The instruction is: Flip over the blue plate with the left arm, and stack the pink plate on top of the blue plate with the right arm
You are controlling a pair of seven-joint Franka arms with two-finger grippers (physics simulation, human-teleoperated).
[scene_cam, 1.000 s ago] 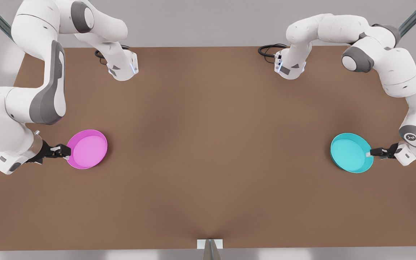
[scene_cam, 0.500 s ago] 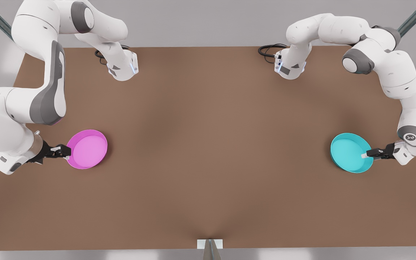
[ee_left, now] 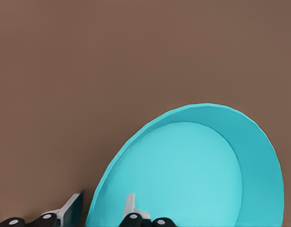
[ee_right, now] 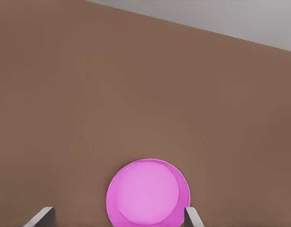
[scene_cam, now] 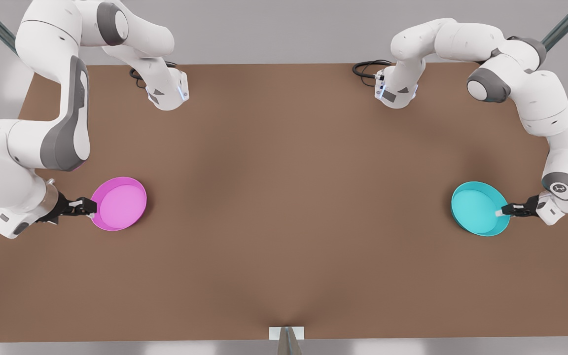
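Note:
The blue plate [scene_cam: 479, 208] lies open side up near the front view's right edge. My left gripper [scene_cam: 500, 212] reaches in from the right and straddles its rim. In the left wrist view the blue plate [ee_left: 183, 175] looms close and the left gripper [ee_left: 102, 210] is open, with one finger outside the wall, the other inside and a gap to the rim. The pink plate [scene_cam: 119, 203] lies open side up at the front view's left. My right gripper [scene_cam: 87, 207] sits at its left rim. The right wrist view shows the pink plate [ee_right: 148, 191] ahead of the open right gripper [ee_right: 118, 217].
The brown table [scene_cam: 284, 197] stretches wide between the two plates. Both arm bases [scene_cam: 168, 91] [scene_cam: 396, 88] stand at the far edge with a black cable [scene_cam: 368, 68] beside each. A small white bracket [scene_cam: 286, 333] sits at the near edge.
The left gripper has slid a little further over the blue plate's rim, and its arm's wrist has shifted. The right arm and both plates have stayed where they were.

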